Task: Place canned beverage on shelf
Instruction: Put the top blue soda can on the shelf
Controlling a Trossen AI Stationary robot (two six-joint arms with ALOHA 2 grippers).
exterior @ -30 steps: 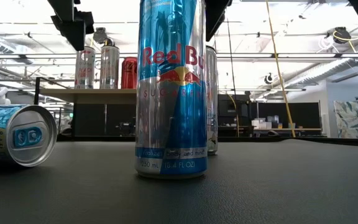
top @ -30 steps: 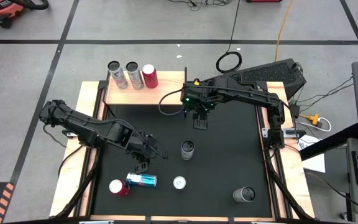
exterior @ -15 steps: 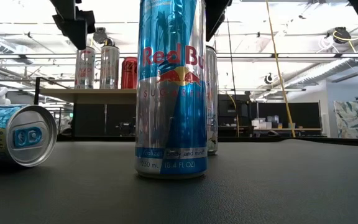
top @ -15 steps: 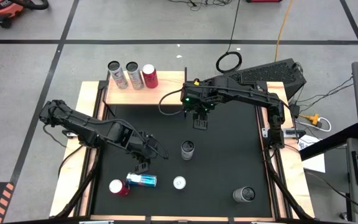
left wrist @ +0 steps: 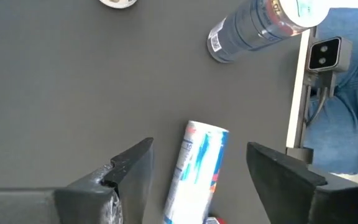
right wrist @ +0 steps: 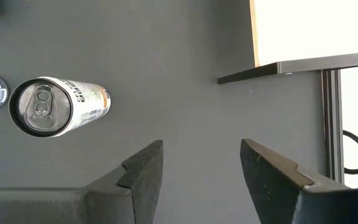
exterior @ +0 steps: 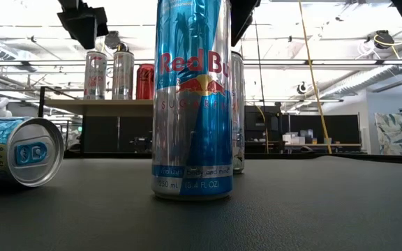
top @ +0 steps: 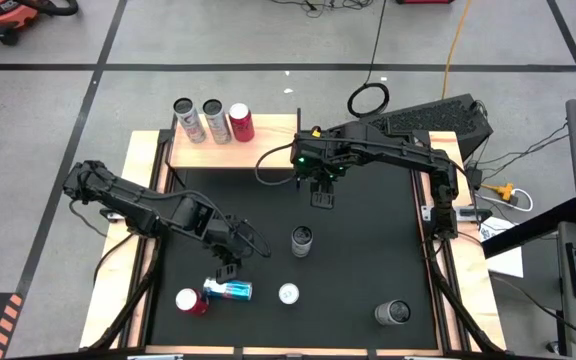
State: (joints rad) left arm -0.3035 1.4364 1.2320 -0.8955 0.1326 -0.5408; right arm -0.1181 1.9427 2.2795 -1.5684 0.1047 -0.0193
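My left claw [top: 230,268] hangs wide open and empty just above the lying blue can [top: 229,290]. My right claw [top: 322,195] waits open near the shelf [top: 268,152].

Upright blue/silver can [exterior: 192,97]: "Red Bu…", "250 mL", "8.4 FL OZ". "body and mind" also readable.

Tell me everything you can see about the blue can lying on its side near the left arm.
The blue can is a slim blue and silver drink can, apparently aluminium, lying on its side on the black mat near the table's front left. One end almost meets an upright red can; whether they touch is unclear. In the low view its silver top with the pull tab faces the camera. The left tool hangs just above it, open, with nothing held; in the wrist view the can lies between its fingers, untouched.
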